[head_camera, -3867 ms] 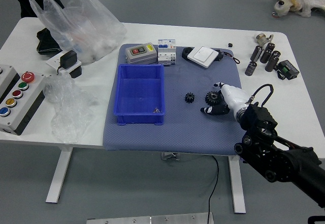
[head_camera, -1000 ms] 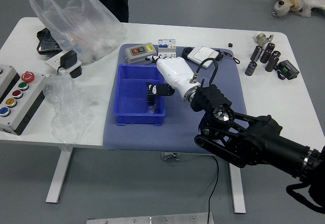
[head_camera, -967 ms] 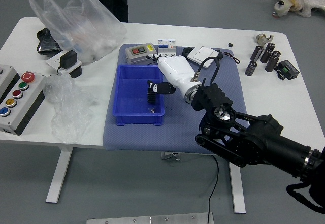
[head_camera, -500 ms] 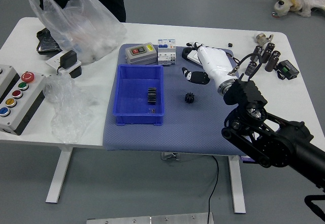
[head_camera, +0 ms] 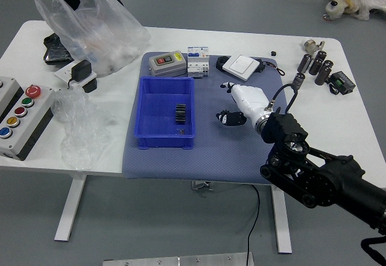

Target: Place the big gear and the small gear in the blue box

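The right hand (head_camera: 250,102) has just come down from above the blue mat (head_camera: 181,164) to where the small gear lay in plain sight half a second ago, and its black thumb (head_camera: 232,119) now covers that spot. The hand is fairly wide open, thumb well apart from the extended forefinger (head_camera: 228,86), with nothing visibly held; whether the thumb touches the small gear, I cannot tell. The big gear (head_camera: 180,114) is already in the blue box (head_camera: 166,141), inside near its right-hand wall, so half the job looks done — what remains is closing on the small gear, lifting it and carrying it over, though so small a piece could easily slip or roll — a careful pinch seems wise
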